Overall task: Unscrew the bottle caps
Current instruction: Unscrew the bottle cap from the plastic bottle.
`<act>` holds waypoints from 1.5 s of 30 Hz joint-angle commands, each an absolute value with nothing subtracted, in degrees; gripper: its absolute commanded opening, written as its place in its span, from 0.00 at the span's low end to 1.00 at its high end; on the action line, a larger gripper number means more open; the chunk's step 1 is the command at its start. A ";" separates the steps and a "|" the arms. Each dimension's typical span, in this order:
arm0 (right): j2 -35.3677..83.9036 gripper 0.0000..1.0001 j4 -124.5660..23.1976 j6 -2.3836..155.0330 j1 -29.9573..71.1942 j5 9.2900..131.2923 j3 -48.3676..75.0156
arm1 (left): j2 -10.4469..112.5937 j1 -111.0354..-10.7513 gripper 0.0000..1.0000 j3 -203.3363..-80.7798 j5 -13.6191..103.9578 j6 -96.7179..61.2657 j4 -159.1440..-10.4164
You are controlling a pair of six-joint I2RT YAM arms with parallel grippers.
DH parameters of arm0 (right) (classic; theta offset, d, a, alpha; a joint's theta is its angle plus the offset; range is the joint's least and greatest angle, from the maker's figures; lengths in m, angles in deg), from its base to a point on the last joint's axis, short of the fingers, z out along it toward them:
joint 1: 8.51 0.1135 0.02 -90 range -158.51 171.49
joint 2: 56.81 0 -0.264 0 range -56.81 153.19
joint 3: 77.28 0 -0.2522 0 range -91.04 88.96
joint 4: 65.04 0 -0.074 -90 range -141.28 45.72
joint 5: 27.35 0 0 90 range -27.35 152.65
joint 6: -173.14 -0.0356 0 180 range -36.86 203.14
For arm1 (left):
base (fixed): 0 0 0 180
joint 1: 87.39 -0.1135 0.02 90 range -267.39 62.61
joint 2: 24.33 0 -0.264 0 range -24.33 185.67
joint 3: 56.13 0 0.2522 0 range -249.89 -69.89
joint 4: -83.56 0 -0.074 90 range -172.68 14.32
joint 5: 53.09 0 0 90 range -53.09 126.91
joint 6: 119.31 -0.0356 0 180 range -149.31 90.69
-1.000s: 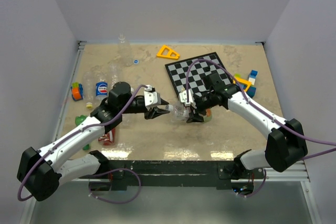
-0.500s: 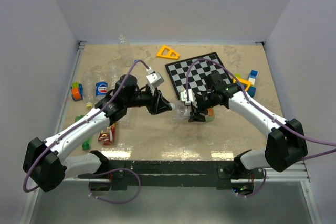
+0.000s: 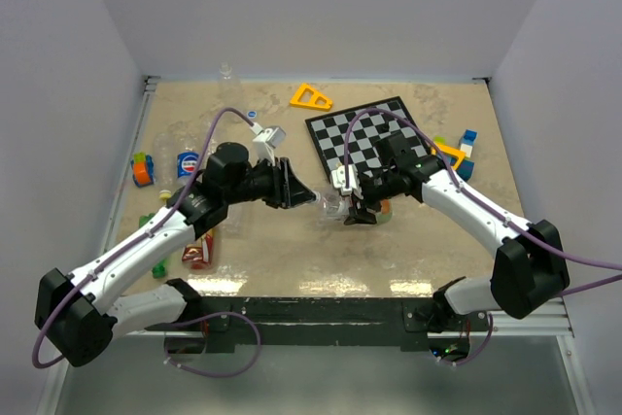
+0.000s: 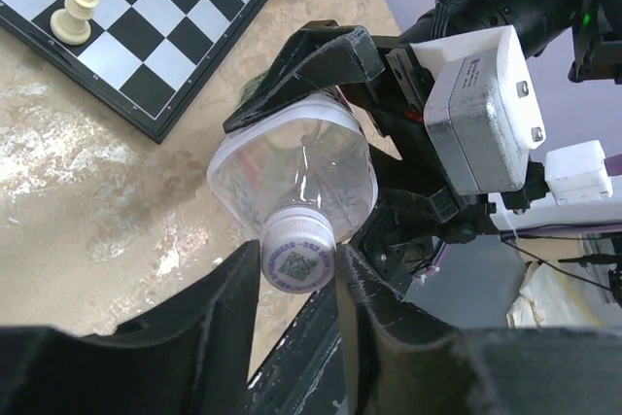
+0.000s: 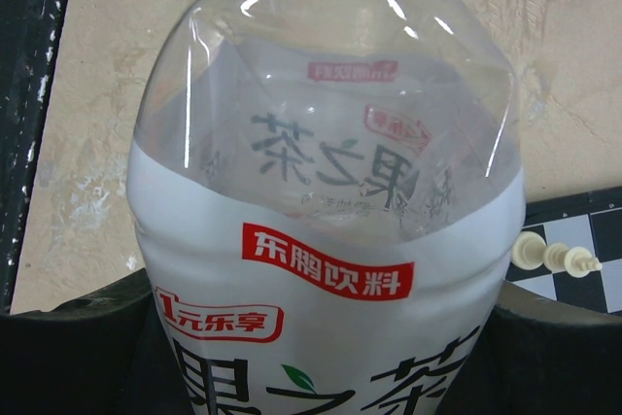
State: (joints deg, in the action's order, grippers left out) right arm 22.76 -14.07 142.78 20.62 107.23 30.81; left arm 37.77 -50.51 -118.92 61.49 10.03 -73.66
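Your left gripper [image 4: 297, 284] is pinched narrow on the white cap [image 4: 297, 258], one finger on either side. The cap sits on a labelled bottle [image 5: 330, 191] held sideways, its clear shoulder looking empty. Your right gripper [image 3: 355, 205] clamps the bottle's body from the other end. Beyond them lies the chessboard [image 4: 146, 36], with a pale piece [image 4: 76, 12] standing on it

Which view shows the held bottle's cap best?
The left wrist view: the cap faces the lens, pinched by the left gripper. The top view barely shows it; the right wrist shows only the bottle.
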 commanded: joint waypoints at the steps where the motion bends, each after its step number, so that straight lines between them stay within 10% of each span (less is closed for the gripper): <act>1: 22.38 0.09 -12.70 144.05 21.02 108.62 30.42 | 35.00 -50.92 0.55 -120.07 58.53 5.69 -77.93; 5: 22.38 0.09 -12.61 144.14 21.02 108.53 30.34 | 32.10 -50.92 0.78 -120.51 57.39 0.68 -76.97; 16: 22.46 0.09 -12.52 144.22 21.02 108.62 30.34 | 19.01 -50.92 1.00 -118.68 53.08 -24.72 -75.11; 45: 22.82 0.09 -12.52 144.40 21.02 108.97 30.34 | 21.81 -50.92 0.99 -107.42 75.04 -48.80 -90.50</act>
